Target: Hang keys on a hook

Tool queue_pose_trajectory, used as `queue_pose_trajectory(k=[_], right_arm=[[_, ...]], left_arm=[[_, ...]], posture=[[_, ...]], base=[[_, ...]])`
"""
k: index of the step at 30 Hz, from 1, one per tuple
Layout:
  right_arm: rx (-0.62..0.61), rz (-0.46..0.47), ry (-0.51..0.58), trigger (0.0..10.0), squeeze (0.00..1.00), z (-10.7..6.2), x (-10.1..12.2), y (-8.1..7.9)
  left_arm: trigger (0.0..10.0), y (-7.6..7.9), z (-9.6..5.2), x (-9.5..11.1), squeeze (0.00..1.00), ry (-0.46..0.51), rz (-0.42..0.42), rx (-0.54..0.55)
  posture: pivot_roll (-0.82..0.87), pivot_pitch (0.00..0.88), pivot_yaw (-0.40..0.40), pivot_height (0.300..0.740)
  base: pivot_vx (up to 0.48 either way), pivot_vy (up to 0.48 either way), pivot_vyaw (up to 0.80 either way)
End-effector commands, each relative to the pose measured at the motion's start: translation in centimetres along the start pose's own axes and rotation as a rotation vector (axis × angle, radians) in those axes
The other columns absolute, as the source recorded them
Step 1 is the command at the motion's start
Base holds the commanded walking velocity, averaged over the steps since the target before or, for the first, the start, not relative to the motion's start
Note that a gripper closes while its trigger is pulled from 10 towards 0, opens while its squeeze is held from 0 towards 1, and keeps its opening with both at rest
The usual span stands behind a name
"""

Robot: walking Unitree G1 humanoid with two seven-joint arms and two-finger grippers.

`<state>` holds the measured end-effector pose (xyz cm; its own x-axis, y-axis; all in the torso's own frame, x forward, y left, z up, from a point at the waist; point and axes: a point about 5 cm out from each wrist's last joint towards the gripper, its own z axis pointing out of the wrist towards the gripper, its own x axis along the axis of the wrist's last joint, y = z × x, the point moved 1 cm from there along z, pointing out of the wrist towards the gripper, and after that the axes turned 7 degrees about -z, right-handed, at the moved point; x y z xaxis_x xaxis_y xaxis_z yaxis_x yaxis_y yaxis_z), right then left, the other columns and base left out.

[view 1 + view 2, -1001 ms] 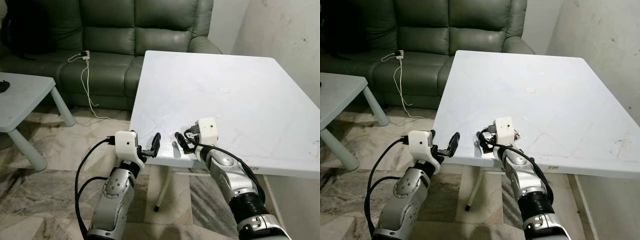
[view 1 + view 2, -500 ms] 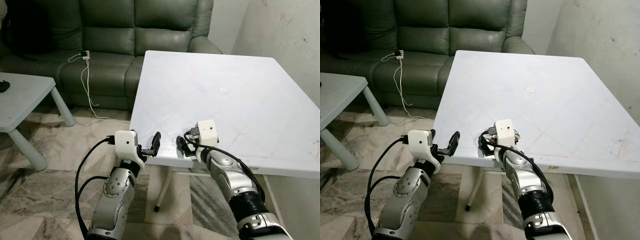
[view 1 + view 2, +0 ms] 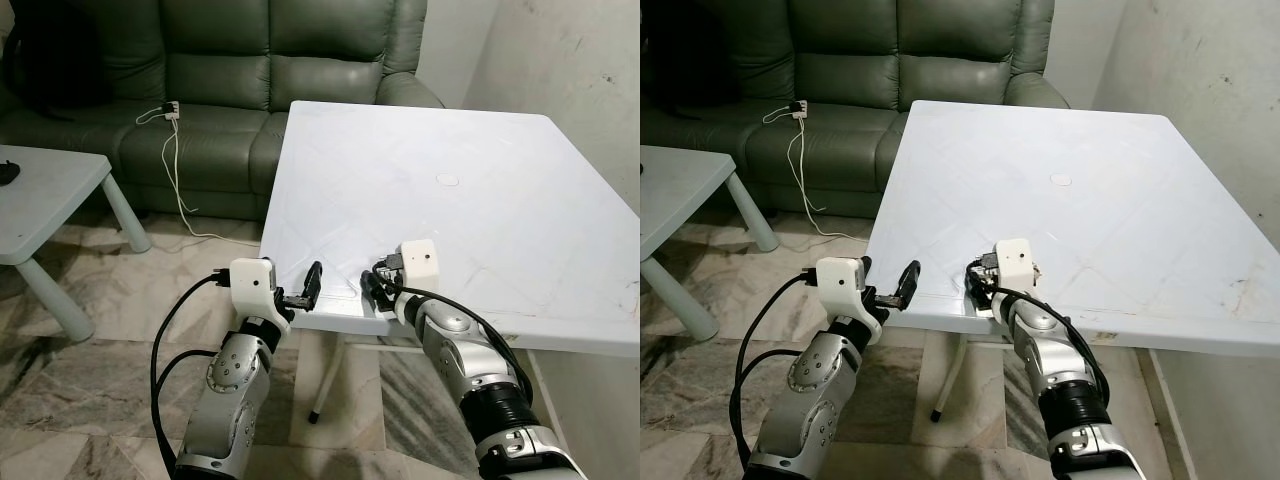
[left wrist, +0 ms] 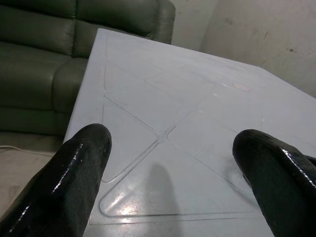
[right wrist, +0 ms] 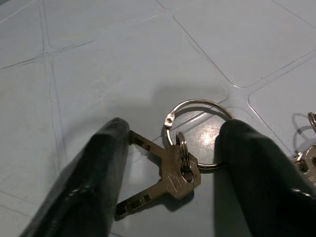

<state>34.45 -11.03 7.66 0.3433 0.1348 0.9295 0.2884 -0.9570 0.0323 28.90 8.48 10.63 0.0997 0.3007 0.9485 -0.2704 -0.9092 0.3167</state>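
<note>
Right wrist view: the keys [image 5: 165, 175], 2 brass-coloured ones on a steel ring [image 5: 197, 133], lie flat on the white bench [image 5: 98, 64] at the centre of the frame. The right gripper [image 5: 170, 182] has its jaws spread, one black finger at the lower left and the other at the lower right, with the keys and part of the ring between them. The left finger's tip sits just beside the key blades; whether it touches them cannot be told. A second bit of metal, maybe another key set [image 5: 308, 153], shows at the right edge, cut off by the frame. No writing or brand can be read on the keys.

Left eye view puts the right gripper [image 3: 375, 292] low and centre, at the near edge of the bench [image 3: 480, 150], a white box [image 3: 418, 262] on its wrist. The left gripper [image 3: 308, 290] is held just off the bench's near left corner, lower centre-left of the frame; the left wrist view shows its jaws spread wide with bare bench between them.

A green sofa [image 3: 250, 60] fills the upper left, a white cable [image 3: 175, 165] trailing from its seat to the marble floor [image 3: 110, 300]. A small pale table [image 3: 50, 195] stands at the left edge.
</note>
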Motion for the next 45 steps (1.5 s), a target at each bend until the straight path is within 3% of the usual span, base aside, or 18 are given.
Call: queue_pose_trajectory(k=[1, 20, 21, 22, 23, 35, 45], right_arm=[[-0.023, -0.004, 0.001, 0.0, 0.00, -0.1, 0.1, 0.6], [-0.013, -0.013, 0.015, 0.1, 0.00, 0.0, 0.1, 0.4], [0.000, -0.026, 0.028, 5.3, 0.00, 0.0, 0.3, 0.4], [0.000, -0.035, 0.029, 5.3, 0.00, 0.0, 0.3, 0.4], [0.008, -0.036, 0.023, 10.0, 0.00, 0.0, 0.2, 0.3], [0.024, -0.049, 0.042, 10.0, 0.00, -0.1, 0.2, 0.4], [0.037, -0.073, 0.077, 10.0, 0.00, -0.4, 0.3, 1.7]], left_arm=[[10.0, 1.4, 0.5, 0.6, 0.00, 0.027, -0.039, -0.017], [10.0, 1.7, 0.6, 0.5, 0.00, 0.028, -0.046, -0.027], [10.0, 1.7, 0.6, 0.5, 0.00, 0.028, -0.046, -0.029], [10.0, 1.7, 0.6, 0.5, 0.00, 0.028, -0.046, -0.029], [10.0, 1.8, 0.6, 0.5, 0.00, 0.028, -0.046, -0.029], [10.0, 1.7, 0.6, 0.6, 0.00, 0.030, -0.049, -0.027], [10.0, 1.7, 0.6, 0.5, 0.00, 0.028, -0.059, -0.019]], posture=[[0.02, 0.010, -0.074, 0.740], [0.02, 0.000, -0.072, 0.740], [0.02, 0.000, -0.072, 0.740], [0.02, 0.000, -0.072, 0.740], [0.02, 0.000, -0.072, 0.740], [0.02, 0.000, -0.074, 0.740], [0.01, 0.003, -0.076, 0.740]], base=[[0.000, 0.000, 0.00], [0.000, 0.000, 0.00], [0.000, 0.000, 0.00], [0.000, 0.000, 0.00], [0.000, 0.000, 0.00], [0.000, 0.000, 0.00], [0.000, 0.000, 0.00]])
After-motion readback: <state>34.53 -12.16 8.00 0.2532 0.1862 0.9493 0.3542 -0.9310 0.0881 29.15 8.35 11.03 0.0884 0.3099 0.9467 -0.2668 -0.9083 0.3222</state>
